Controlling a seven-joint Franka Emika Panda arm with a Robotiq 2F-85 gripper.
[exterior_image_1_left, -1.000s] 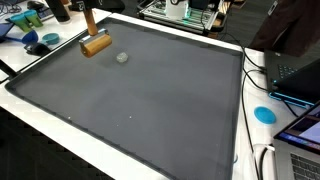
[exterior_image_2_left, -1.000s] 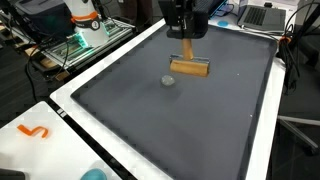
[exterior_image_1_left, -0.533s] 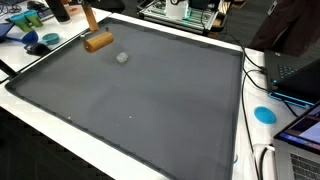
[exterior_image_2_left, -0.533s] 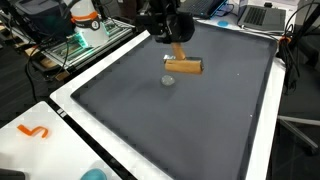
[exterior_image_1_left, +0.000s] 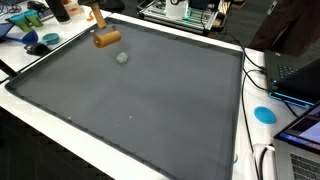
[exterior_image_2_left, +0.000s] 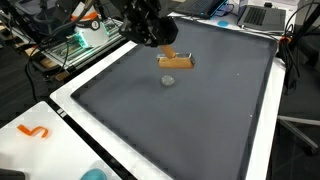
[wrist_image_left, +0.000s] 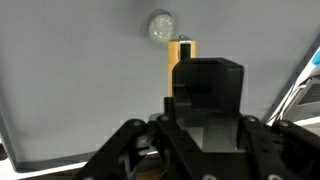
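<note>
Claw and its load. The claw is drawn in narrow around the handle of a wooden mallet; in the wrist view its dark body hides the fingertips, and only the head of the mallet shows beyond it.

The mallet is pale brown, with a short cylindrical head lying crosswise below a thin, slanted handle. In an exterior view the mallet sits near a corner of the dark grey surface, close to its white border. Whether the head touches the surface cannot be told.

A small grey ball rests on the surface near the head, apart from it, as in both exterior views and the wrist view.
</note>
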